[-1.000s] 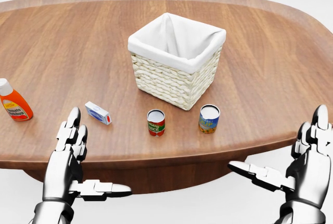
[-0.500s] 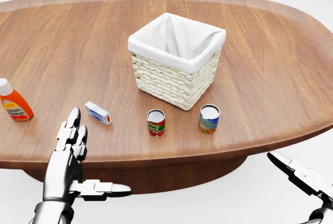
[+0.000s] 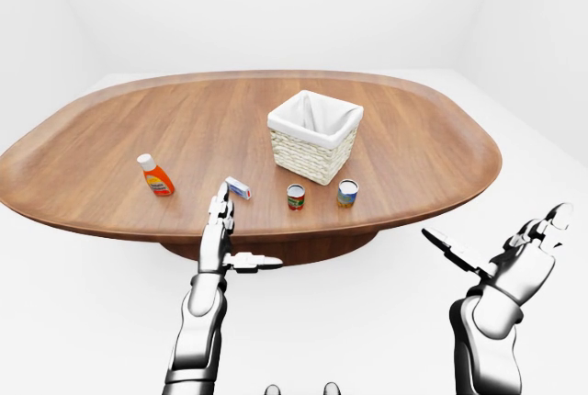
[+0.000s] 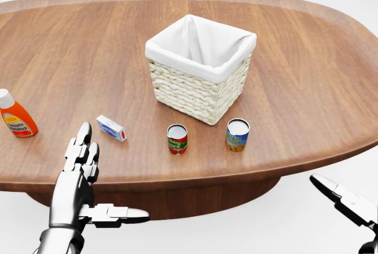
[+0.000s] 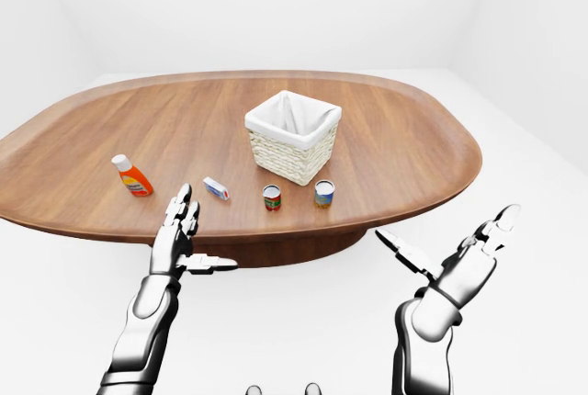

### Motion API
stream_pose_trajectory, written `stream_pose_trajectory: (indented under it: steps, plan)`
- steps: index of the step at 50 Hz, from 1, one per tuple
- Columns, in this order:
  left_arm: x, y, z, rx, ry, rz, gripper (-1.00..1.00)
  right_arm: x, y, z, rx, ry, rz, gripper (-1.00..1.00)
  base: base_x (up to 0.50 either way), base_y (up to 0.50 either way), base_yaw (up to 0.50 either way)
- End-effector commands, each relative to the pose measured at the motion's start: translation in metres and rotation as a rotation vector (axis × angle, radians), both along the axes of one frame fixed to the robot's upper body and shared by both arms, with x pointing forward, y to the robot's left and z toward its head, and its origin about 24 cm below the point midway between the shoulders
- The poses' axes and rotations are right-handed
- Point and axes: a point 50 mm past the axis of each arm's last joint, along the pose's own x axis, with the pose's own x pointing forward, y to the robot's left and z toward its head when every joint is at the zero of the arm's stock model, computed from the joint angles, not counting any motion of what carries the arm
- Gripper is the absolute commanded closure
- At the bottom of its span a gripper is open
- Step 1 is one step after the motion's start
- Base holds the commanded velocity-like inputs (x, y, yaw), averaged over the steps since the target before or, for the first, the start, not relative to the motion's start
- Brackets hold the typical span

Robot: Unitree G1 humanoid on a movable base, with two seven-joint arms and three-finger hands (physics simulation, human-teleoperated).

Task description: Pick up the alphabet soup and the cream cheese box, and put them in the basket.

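Observation:
The cream cheese box (image 4: pixel 111 128), small, white and blue, lies flat on the wooden table (image 4: pixel 307 77), left of two upright cans. One can has a red label (image 4: pixel 176 139), the other a blue and yellow label (image 4: pixel 237 134); I cannot read which is the alphabet soup. Just above the cans in the head view stands the wicker basket (image 4: pixel 198 91) with a white cloth lining. My left hand (image 4: pixel 94 177) is open at the table's near edge, below the box. My right hand (image 3: pixel 491 230) is open, off the table and low at the right.
An orange bottle with a white cap (image 4: pixel 16 118) stands at the table's left side. The table's rounded near edge (image 4: pixel 195 177) runs between my hands and the objects. White floor surrounds the table.
My right hand has dropped down and out to the right, so only one finger shows at the head view's lower right corner. The left hand and the objects have not moved.

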Motion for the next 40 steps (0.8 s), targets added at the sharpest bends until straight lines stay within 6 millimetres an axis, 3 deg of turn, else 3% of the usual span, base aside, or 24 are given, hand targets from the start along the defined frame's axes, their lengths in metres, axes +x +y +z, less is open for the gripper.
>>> stream_pose_trajectory:
  steps: [1, 40]
  plan:
    - [0.0003, -0.0002, -0.0006, 0.003, 0.003, 0.002, -1.00, 0.0001, 0.0012, -0.0004, -0.002, 0.006, 0.004, -1.00, 0.00, 0.00, 0.00]
    - [0.0015, -0.0009, -0.0031, 0.008, 0.014, -0.003, -1.00, 0.0009, -0.0006, -0.0029, -0.011, 0.010, 0.001, -1.00, 0.00, 0.00, 0.00]
